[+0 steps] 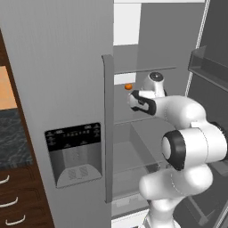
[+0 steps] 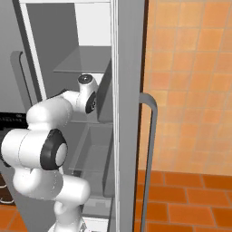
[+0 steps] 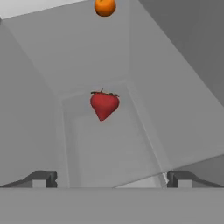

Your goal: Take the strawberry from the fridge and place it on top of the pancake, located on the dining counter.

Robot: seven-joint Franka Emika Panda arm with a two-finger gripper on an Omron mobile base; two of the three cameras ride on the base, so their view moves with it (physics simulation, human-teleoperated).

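I see my jaws spread wide, grasping nothing. The strawberry lies mid-shelf in the fridge, an orange fruit near the shelf's far edge.

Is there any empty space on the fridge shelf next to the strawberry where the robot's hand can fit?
Yes. In the hand view the grey shelf is bare between the strawberry and the open gripper, and on both sides out to the fridge walls. Farther back sits only a small orange fruit. Nowhere looks crowded.
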